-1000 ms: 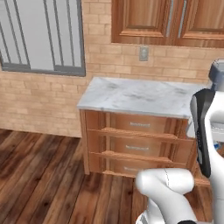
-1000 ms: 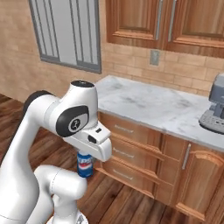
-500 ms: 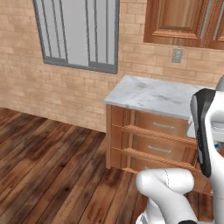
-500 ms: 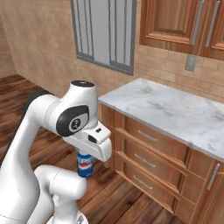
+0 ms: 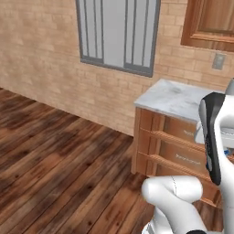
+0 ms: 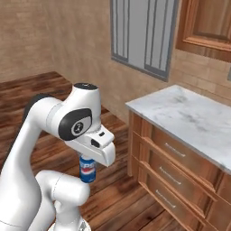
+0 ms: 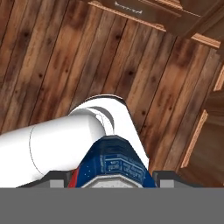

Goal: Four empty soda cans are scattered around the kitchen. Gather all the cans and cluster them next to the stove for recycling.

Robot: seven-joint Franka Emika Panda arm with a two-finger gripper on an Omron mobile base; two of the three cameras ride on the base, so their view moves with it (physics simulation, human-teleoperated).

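A blue soda can (image 6: 87, 169) hangs upright below the white hand, above the wood floor. My gripper (image 6: 88, 166) is shut on it. In the hand view the blue can (image 7: 114, 165) sits between the two dark fingertips (image 7: 57, 176), its label facing the camera, with the gripper (image 7: 113, 178) closed around its sides. Under it lie floor planks and part of the robot's white body. The stove is out of view.
A marble counter (image 6: 195, 118) over reddish wooden drawers (image 5: 171, 151) stands ahead on the right. Behind it is a tan brick wall with a grey window (image 5: 119, 34) and an upper cabinet (image 5: 212, 23). Wood floor (image 5: 59, 155) stretches to the left.
The whole scene has slid to the right in both base views, so the base has turned. The counter now sits further right and the window nearer the middle. The can stays in the gripper.
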